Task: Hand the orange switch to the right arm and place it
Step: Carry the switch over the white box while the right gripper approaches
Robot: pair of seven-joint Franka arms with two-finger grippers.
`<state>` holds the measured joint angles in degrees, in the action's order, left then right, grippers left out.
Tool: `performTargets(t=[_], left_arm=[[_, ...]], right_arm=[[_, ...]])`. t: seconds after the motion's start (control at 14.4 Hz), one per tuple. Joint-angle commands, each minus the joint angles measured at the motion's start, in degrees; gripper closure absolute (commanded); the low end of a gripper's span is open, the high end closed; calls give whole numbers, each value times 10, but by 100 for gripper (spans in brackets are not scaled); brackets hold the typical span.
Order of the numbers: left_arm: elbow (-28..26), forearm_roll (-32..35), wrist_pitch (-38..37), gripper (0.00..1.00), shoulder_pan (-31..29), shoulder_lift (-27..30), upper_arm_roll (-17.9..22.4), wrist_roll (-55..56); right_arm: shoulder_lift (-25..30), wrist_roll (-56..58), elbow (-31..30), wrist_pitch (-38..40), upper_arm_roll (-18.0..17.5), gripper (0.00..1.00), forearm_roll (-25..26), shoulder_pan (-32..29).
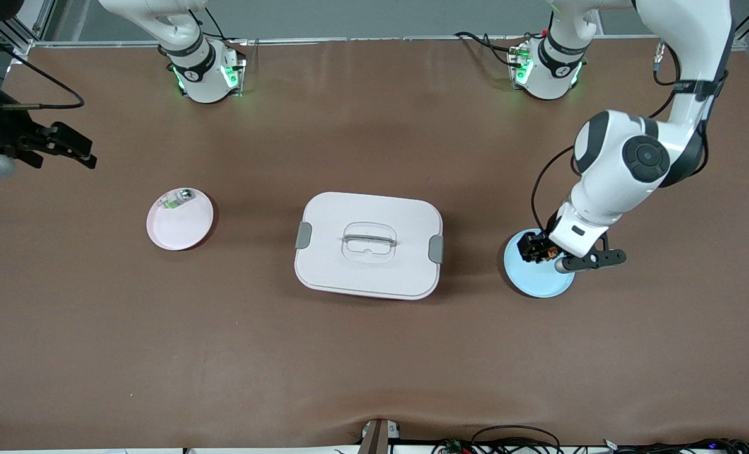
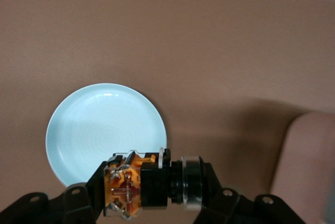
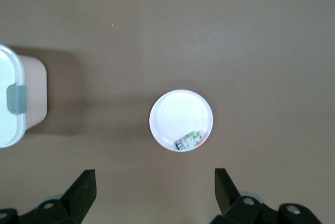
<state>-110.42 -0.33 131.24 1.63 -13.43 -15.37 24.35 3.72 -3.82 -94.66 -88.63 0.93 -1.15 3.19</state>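
The orange switch (image 1: 541, 251) is a short black cylinder with an orange rear. It lies sideways between the fingers of my left gripper (image 1: 536, 248), which is shut on it well above the light blue plate (image 1: 538, 282). In the left wrist view the orange switch (image 2: 152, 185) spans the left gripper (image 2: 154, 188), and the blue plate (image 2: 99, 130) below holds nothing. My right gripper (image 1: 75, 149) hangs open over bare table at the right arm's end. In the right wrist view the right gripper (image 3: 154, 187) has nothing between its fingers.
A white lidded box (image 1: 368, 246) with grey clips stands mid-table, its corner seen in the right wrist view (image 3: 15, 124). A pale pink plate (image 1: 182, 230) toward the right arm's end holds a small white-and-green piece (image 1: 176, 200); the right wrist view shows that plate (image 3: 175, 111) and piece (image 3: 188, 141).
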Motion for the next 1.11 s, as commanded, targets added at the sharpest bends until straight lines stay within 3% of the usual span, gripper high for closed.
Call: performTargets(t=[0.0, 0.14, 0.28, 0.49, 0.63, 1.04], left_arm=[[85, 0, -101, 100, -1, -1, -33, 48], [130, -2, -135, 100, 0, -4, -56, 88], [148, -13, -152, 100, 0, -4, -84, 125], [168, -66, -153, 100, 4, -7, -113, 194], [180, -83, -153, 100, 20, -11, -136, 259], [221, -142, -153, 100, 85, -30, -144, 420]], right_arm=[[1, -64, -16, 23, 0, 0, -24, 29], [18, -113, -58, 16, -1, 0, -81, 37], [37, -116, -96, -11, -1, 0, -102, 54], [101, -116, -216, -118, -1, 0, -202, 64], [129, -117, -270, -182, -1, 0, -227, 98], [132, -253, -306, -321, -1, 0, -282, 209]])
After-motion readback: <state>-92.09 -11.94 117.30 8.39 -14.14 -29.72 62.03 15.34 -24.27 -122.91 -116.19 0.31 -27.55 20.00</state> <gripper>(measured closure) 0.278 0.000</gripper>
